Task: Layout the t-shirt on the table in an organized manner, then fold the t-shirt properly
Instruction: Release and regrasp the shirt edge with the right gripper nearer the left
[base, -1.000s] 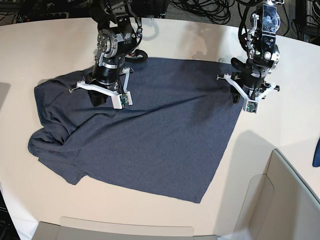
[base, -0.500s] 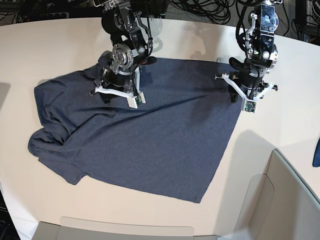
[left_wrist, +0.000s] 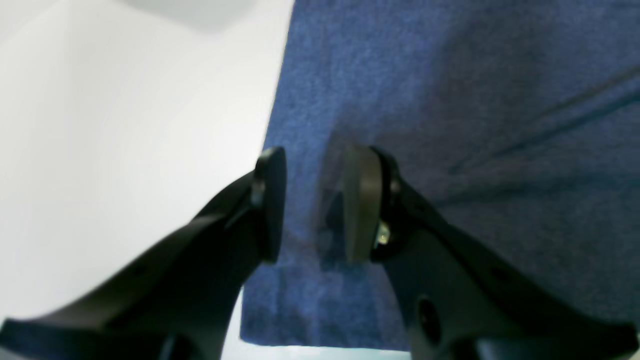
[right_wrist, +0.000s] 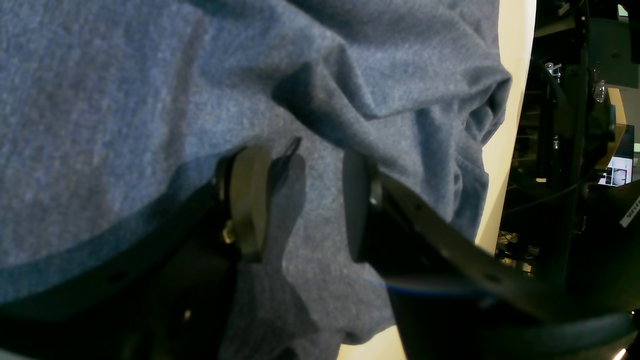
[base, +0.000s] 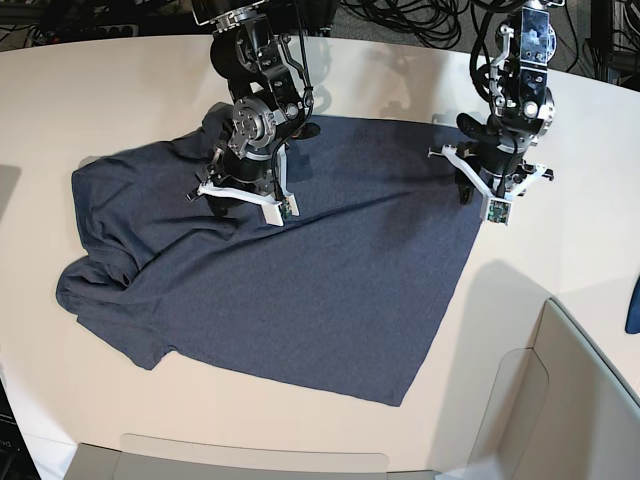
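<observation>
T-shirt (base: 290, 280) sprawls across the counter (base: 90, 80), near hem flat, left sleeve end bunched. Right tool (right_wrist: 300, 200) hovers over rumpled cloth, pads parted, gripping nothing. Left tool (left_wrist: 315, 205) straddles the far-right edge, jaws apart, empty. Best now: pinch both far corners cleanly and pull outward evenly.

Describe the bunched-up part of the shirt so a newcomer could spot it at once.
On the off-white table lies the dark t-shirt, mostly flat. Follow it to the base view's left end: there the cloth piles into a rumpled fold, unlike the smooth straight edges elsewhere.
</observation>
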